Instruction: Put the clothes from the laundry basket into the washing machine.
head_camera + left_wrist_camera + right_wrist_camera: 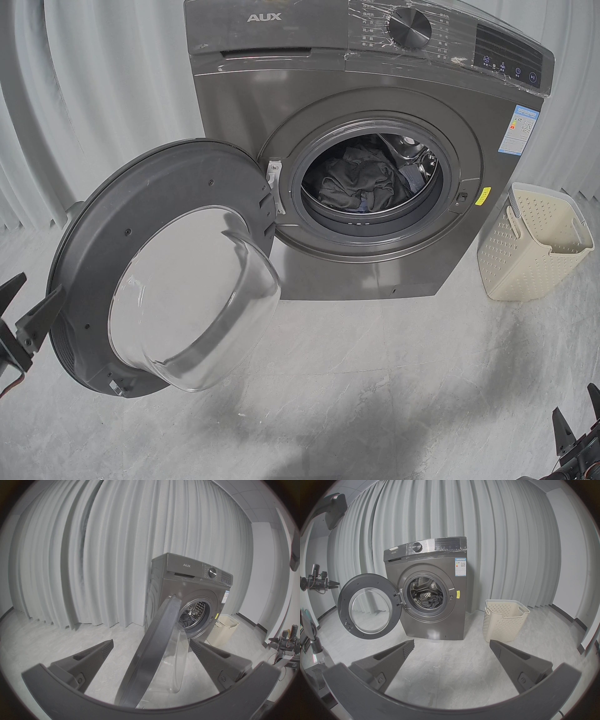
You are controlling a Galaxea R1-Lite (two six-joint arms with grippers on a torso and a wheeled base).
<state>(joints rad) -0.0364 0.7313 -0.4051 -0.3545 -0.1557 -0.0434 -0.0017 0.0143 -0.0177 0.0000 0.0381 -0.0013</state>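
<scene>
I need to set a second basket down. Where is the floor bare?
Bare floor lies in front of the washing machine, between the open door and the laundry basket. The drum is crowded with dark clothes.

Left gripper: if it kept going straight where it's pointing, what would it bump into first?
Probably the open door of the washing machine. In the left wrist view its dark rim stands edge-on between the left gripper's open fingers, nearer than the machine's body. How near is hard to judge.
</scene>
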